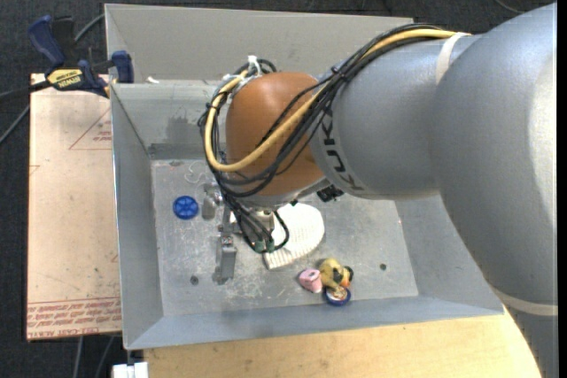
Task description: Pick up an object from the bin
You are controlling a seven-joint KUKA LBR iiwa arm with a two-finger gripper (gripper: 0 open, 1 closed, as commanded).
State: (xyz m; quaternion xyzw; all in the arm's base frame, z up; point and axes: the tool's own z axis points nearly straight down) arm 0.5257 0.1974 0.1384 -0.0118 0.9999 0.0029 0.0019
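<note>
I see the gripper [226, 264] low over the floor of the bin [133, 217], wide or narrow I cannot tell, a white ribbed piece [301, 230] nearest at 2 o'clock, a blue disc [184, 207] at 11 o'clock.

The one marking I can read is on my own arm [416, 128]: dark lettering [341, 157] spelling "KUKA" runs down the grey casing at three o'clock from my orange wrist cover [266, 128], with cables [310, 102] crossing its upper end.
</note>
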